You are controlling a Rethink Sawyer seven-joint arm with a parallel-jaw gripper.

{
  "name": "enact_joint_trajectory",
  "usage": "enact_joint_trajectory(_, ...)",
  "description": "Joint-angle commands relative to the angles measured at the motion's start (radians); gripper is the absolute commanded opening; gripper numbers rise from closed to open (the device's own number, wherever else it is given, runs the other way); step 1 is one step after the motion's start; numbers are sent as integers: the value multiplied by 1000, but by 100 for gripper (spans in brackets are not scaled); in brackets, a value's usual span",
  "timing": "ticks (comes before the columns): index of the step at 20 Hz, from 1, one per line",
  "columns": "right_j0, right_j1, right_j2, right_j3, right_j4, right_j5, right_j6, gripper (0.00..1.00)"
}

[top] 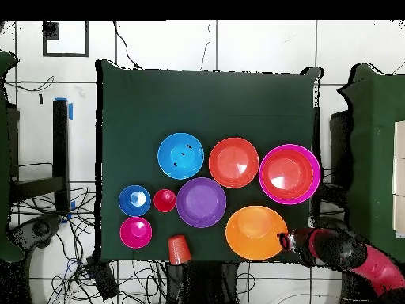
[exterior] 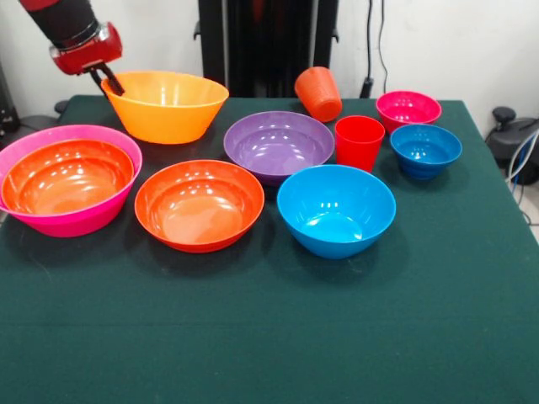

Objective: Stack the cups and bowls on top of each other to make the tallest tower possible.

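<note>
Bowls lie spread singly, though one shallow red-orange plastic bowl [exterior: 67,175] already nests in the big pink plastic bowl [exterior: 21,143] at left, a tower base. The red-and-black gripper [exterior: 108,82] touches the far-left rim of the big yellow-orange plastic bowl [exterior: 168,105]; its fingers are closed. The orange tapered plastic cup [exterior: 318,93] lies tipped at the far edge.

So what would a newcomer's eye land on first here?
Probably the big pink bowl at the front view's left edge, with a red-orange bowl nested inside. Next, the end effector at the yellow-orange bowl's rim, and the orange cup tipped over behind the purple bowl.
</note>
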Motion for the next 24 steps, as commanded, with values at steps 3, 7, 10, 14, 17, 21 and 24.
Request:
enact_joint_trajectory(3,81,-73,-36,12,-195,-46,-85,0)
enact_joint_trajectory(7,82,-112,-29,49,-189,-39,-53,0)
enact_joint_trajectory(10,88,-153,-23,76,-176,-25,-43,0)
enact_joint_trajectory(14,90,-207,-23,107,-153,2,-45,0)
enact_joint_trajectory(17,99,-229,-19,118,-139,18,-46,0)
enact_joint_trajectory(21,114,-230,-12,113,-129,39,-54,0)
enact_joint_trajectory(24,118,-246,-9,115,-119,53,-63,0)
